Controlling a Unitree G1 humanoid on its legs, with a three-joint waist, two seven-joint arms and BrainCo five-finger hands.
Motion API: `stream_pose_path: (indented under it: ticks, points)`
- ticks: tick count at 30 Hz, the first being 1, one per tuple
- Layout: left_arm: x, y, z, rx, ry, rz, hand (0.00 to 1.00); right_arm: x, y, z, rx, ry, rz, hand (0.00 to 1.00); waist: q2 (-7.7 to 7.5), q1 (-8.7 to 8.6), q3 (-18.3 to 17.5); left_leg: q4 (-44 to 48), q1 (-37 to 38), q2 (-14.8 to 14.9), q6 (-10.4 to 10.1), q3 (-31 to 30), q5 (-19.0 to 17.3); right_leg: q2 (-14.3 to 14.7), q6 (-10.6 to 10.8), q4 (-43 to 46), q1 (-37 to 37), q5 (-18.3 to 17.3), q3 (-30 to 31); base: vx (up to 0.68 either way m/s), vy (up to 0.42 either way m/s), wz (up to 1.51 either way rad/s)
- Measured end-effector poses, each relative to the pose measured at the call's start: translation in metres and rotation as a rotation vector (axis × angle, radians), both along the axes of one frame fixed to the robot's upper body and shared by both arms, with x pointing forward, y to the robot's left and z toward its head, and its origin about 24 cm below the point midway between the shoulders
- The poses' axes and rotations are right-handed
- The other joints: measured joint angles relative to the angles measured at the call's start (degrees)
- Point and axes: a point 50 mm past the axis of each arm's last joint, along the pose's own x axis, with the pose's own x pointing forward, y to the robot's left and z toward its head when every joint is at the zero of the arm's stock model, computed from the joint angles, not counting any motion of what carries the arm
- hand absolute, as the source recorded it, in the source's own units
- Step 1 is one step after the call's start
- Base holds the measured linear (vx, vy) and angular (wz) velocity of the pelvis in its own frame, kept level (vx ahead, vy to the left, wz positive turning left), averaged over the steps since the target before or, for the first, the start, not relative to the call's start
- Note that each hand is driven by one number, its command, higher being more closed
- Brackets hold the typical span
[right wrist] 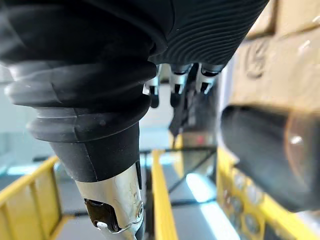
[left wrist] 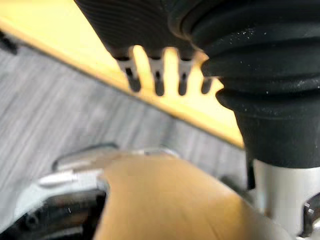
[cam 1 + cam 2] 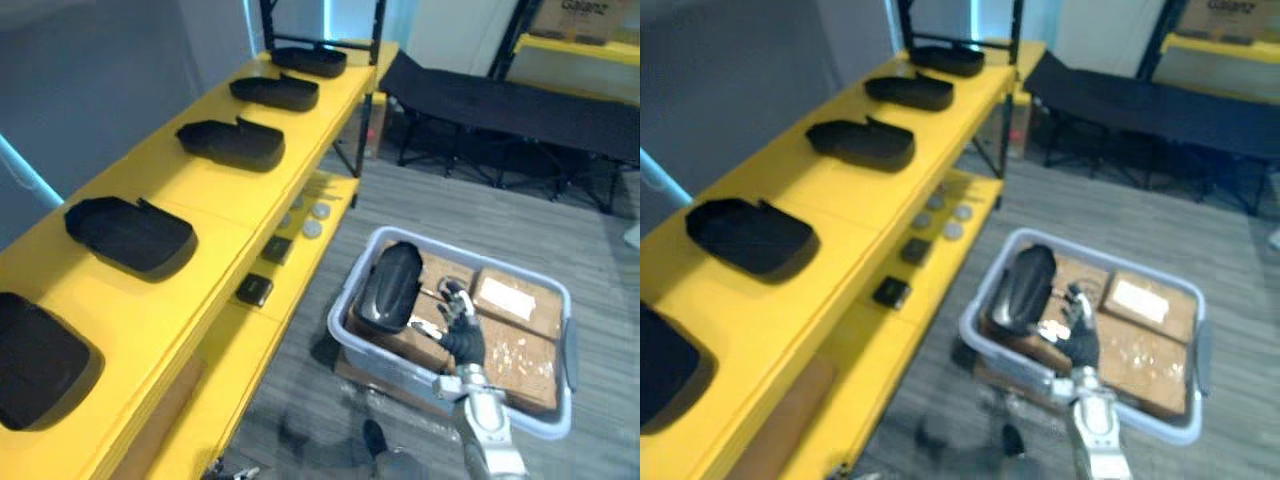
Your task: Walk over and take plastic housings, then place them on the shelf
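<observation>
Right hand: dark ribbed cover over back and wrist; silver fingers, dark tips. Right forearm: silver-grey tube. Left hand: matching black bellows-like cuff, slotted silver fingers. Left forearm: polished silver-grey cylinder.

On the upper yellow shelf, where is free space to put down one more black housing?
Widest bare patch: on the top shelf between the nearest housing and the second housing, out to the front edge. The farther housings look closer together. The bin is crowded: boxes, a loose housing, the right hand.
</observation>
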Motion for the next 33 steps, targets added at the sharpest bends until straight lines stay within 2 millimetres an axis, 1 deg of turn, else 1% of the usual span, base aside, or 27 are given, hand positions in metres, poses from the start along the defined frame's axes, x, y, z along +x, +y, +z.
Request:
stream_pose_path:
  ticks: [1, 3, 4, 5, 6, 7, 8, 10, 11, 12, 13, 14, 15, 16, 17, 18, 19, 20, 21, 23, 24, 25, 26, 27, 29, 32, 33]
  points:
    - [0.001, 0.004, 0.001, 0.014, -0.004, -0.008, 0.0, -0.006, 0.001, -0.005, 0.031, 0.018, 0.001, 0.0, -0.73, 0.12, 0.3, 0.3, 0.5, -0.7, 0.6, 2.1, -0.2, -0.7, -0.2, -0.5, -0.5, 2.0, -1.6, -0.22, 0.138, -0.78]
    - [0.001, 0.007, 0.002, 0.023, 0.0, 0.002, 0.0, -0.016, 0.005, -0.012, 0.054, 0.048, 0.014, 0.0, -0.77, 0.03, 0.4, 0.3, -0.5, -0.5, 2.2, 4.8, 0.2, -1.0, -2.6, -5.7, 0.0, 9.3, -5.8, -0.25, 0.093, -0.74]
    - [0.003, 0.005, 0.002, 0.017, -0.001, 0.008, 0.0, -0.02, 0.009, -0.016, 0.064, 0.066, 0.034, 0.0, 0.07, -0.21, 0.9, 0.3, -1.4, 0.8, 3.0, 6.5, 0.8, -0.5, -5.4, -3.3, -1.6, 8.8, -9.0, -0.26, 0.054, -0.49]
    - [0.004, 0.006, 0.003, 0.019, 0.0, 0.015, 0.0, -0.023, 0.01, -0.018, 0.066, 0.075, 0.039, 0.0, 0.21, -0.2, 0.9, 0.1, -1.8, 1.3, 3.1, 6.8, 1.3, -0.3, -7.3, 1.2, -2.7, 5.4, -11.0, -0.22, 0.054, -0.4]
    - [0.004, 0.011, 0.003, 0.026, 0.004, 0.033, 0.0, -0.024, 0.01, -0.02, 0.071, 0.082, 0.045, 0.0, 0.69, -0.04, 1.0, -0.2, -2.2, 2.5, 3.1, 7.0, 2.3, -0.3, -8.6, 11.5, -4.7, -1.2, -14.4, -0.15, 0.041, -0.19]
    - [0.0, 0.013, 0.003, 0.026, 0.02, 0.048, 0.0, -0.024, 0.012, -0.021, 0.092, 0.085, 0.046, 0.0, 0.98, 0.13, 1.0, -0.3, -2.1, 4.0, 2.8, 7.1, 3.1, -0.8, -9.8, 20.4, -5.3, -6.1, -16.1, -0.09, 0.004, -0.15]
    - [-0.003, 0.013, 0.002, 0.024, 0.024, 0.062, 0.0, -0.025, 0.013, -0.023, 0.113, 0.091, 0.042, 0.0, 0.96, 0.2, 0.9, -0.4, -2.1, 4.7, 2.6, 7.1, 3.6, -1.3, -9.9, 23.7, -5.0, -7.8, -16.4, -0.09, -0.058, -0.13]
    - [-0.012, 0.019, 0.002, 0.008, 0.033, 0.155, 0.0, -0.025, 0.023, -0.036, 0.144, 0.145, 0.063, 0.0, 0.59, 1.33, 0.8, -1.6, -2.3, 6.5, 1.5, 7.6, 5.7, -6.4, -10.5, 31.3, -2.6, -11.6, -19.0, -0.08, -0.152, -0.22]
    - [-0.015, 0.019, 0.002, 0.0, 0.035, 0.181, 0.0, -0.026, 0.025, -0.041, 0.147, 0.165, 0.071, 0.0, 0.56, 1.85, 0.7, -2.0, -2.4, 6.8, 1.2, 7.9, 6.4, -7.9, -10.6, 32.0, -1.9, -12.0, -19.4, -0.09, -0.22, -0.3]
    - [-0.022, 0.02, 0.001, -0.01, 0.044, 0.223, 0.0, -0.027, 0.031, -0.048, 0.153, 0.202, 0.083, 0.0, 0.41, 2.62, 0.5, -3.0, -3.0, 7.5, 0.4, 8.2, 7.9, -11.4, -10.7, 32.7, -0.4, -12.2, -20.4, -0.09, -0.276, -0.39]
    - [-0.033, 0.024, 0.001, -0.005, 0.064, 0.252, 0.0, -0.028, 0.039, -0.054, 0.164, 0.225, 0.094, 0.0, -0.3, 3.74, -0.4, -3.9, -4.1, 7.9, -0.9, 9.1, 9.5, -14.4, -10.5, 31.8, 0.0, -11.7, -20.8, -0.09, -0.311, -0.45]
    - [-0.042, 0.027, 0.001, 0.002, 0.083, 0.267, 0.0, -0.028, 0.044, -0.054, 0.168, 0.229, 0.098, 0.0, -0.76, 4.13, -1.0, -3.9, -4.9, 8.3, -1.8, 9.4, 10.1, -15.2, -10.4, 30.4, 0.1, -9.4, -20.8, -0.09, -0.385, -0.79]
    - [-0.06, 0.036, 0.002, 0.024, 0.124, 0.291, 0.0, -0.028, 0.051, -0.055, 0.176, 0.233, 0.099, 0.0, -2.75, 4.98, -2.2, -4.0, -5.5, 8.6, -3.7, 11.1, 11.1, -15.7, -7.9, 25.0, 0.4, -2.4, -20.5, -0.08, -0.41, -1.01]
    - [-0.077, 0.025, -0.003, -0.012, 0.187, 0.331, 0.0, -0.025, 0.049, -0.053, 0.162, 0.224, 0.091, 0.0, -0.78, 6.22, -2.7, -6.3, -5.2, 10.5, -4.7, 11.6, 12.7, -13.3, -6.5, 20.0, 1.4, -4.2, -22.3, -0.08, -0.46, -1.16]
    - [-0.087, 0.013, -0.005, -0.048, 0.213, 0.347, 0.0, -0.022, 0.044, -0.051, 0.142, 0.219, 0.092, 0.0, 0.47, 6.39, -2.9, -7.9, -5.2, 11.4, -3.9, 12.2, 14.7, -12.1, -5.4, 16.2, 2.4, -5.0, -23.8, -0.06, -0.35, -0.85]
    - [-0.092, 0.007, -0.006, -0.064, 0.222, 0.355, 0.0, -0.019, 0.042, -0.049, 0.131, 0.21, 0.094, 0.0, 0.78, 6.29, -2.7, -8.4, -5.2, 11.5, -3.9, 12.3, 15.8, -11.9, -4.3, 13.9, 3.1, -5.7, -25.0, -0.05, -0.257, -0.62]
    - [-0.097, -0.001, -0.007, -0.085, 0.239, 0.363, 0.0, -0.017, 0.038, -0.048, 0.117, 0.212, 0.096, 0.0, 0.84, 6.28, -2.6, -8.9, -5.2, 11.7, -4.6, 13.3, 16.6, -11.7, -1.8, 11.2, 3.6, -7.1, -26.5, -0.08, -0.311, -0.59]
    - [-0.097, -0.009, -0.009, -0.106, 0.247, 0.364, 0.0, -0.015, 0.034, -0.047, 0.077, 0.224, 0.107, 0.0, 0.89, 6.28, -2.2, -9.0, -5.4, 12.5, -5.7, 13.7, 17.2, -10.7, 1.2, 6.7, 5.1, -9.1, -27.9, -0.08, -0.308, -0.52]
    - [-0.094, -0.011, -0.009, -0.112, 0.241, 0.358, 0.0, -0.012, 0.031, -0.046, 0.067, 0.222, 0.104, 0.0, 0.77, 6.33, -1.8, -9.0, -5.4, 12.9, -6.1, 13.6, 17.4, -10.1, 1.6, 4.9, 5.8, -9.3, -28.4, -0.11, -0.343, -0.39]
    - [-0.081, -0.022, -0.011, -0.143, 0.216, 0.34, 0.0, -0.012, 0.011, -0.044, 0.026, 0.221, 0.069, 0.0, 2.5, 6.21, -0.8, -10.6, -6.2, 13.0, -7.1, 9.9, 18.2, -8.2, 1.6, 1.4, 6.8, -8.7, -28.8, -0.18, -0.188, -0.1]
    - [-0.079, -0.023, -0.011, -0.144, 0.207, 0.339, 0.0, -0.012, 0.005, -0.043, 0.017, 0.219, 0.05, 0.0, 2.73, 6.13, -0.6, -10.9, -6.3, 12.5, -7.1, 8.3, 18.2, -8.3, 1.6, 1.3, 6.7, -8.6, -29.1, -0.22, -0.051, 0.09]
    - [-0.076, -0.023, -0.011, -0.144, 0.191, 0.334, 0.0, -0.012, -0.006, -0.041, 0.007, 0.214, 0.011, 0.0, 2.8, 6.12, -0.1, -11.4, -6.9, 11.7, -7.2, 6.2, 18.2, -8.4, 1.7, 0.8, 6.5, -8.8, -29.9, -0.21, 0.022, 0.24]
    - [-0.073, -0.021, -0.01, -0.143, 0.171, 0.335, 0.0, -0.009, -0.018, -0.037, 0.0, 0.198, -0.039, 0.0, 2.18, 6.2, 0.4, -12.6, -7.5, 10.3, -7.6, 4.1, 18.4, -9.1, 1.8, 0.5, 6.2, -9.2, -30.6, -0.2, 0.036, 0.24]
    - [-0.072, -0.021, -0.01, -0.144, 0.167, 0.333, 0.0, -0.006, -0.021, -0.035, 0.001, 0.184, -0.055, 0.0, 1.82, 6.34, 0.8, -13.2, -7.6, 9.7, -7.6, 3.7, 18.6, -9.6, 1.8, 0.4, 6.0, -9.1, -31.3, -0.17, 0.061, 0.24]
    - [-0.069, -0.016, -0.009, -0.138, 0.151, 0.304, 0.0, 0.009, -0.031, -0.024, -0.001, 0.13, -0.091, 0.0, 1.26, 6.43, 2.3, -14.1, -8.6, 7.7, -7.5, 1.7, 18.7, -10.8, 2.4, -0.2, 5.8, -8.8, -32.1, -0.1, 0.067, 0.21]
    - [-0.049, -0.012, -0.006, -0.145, 0.084, 0.261, 0.0, 0.043, -0.053, -0.005, -0.021, 0.071, -0.155, 0.0, 0.64, 7.53, 5.8, -13.1, -11.4, 4.9, -6.9, -2.2, 19.0, -12.8, 3.4, -1.6, 5.7, -7.2, -34.6, -0.08, 0.096, 0.26]
    - [-0.042, -0.011, -0.005, -0.15, 0.06, 0.246, 0.0, 0.063, -0.061, 0.007, -0.038, 0.047, -0.173, 0.0, 0.45, 8.22, 7.2, -11.9, -12.9, 4.2, -6.3, -2.8, 19.4, -13.3, 3.2, -2.1, 5.6, -4.4, -34.8, -0.04, 0.094, 0.3]
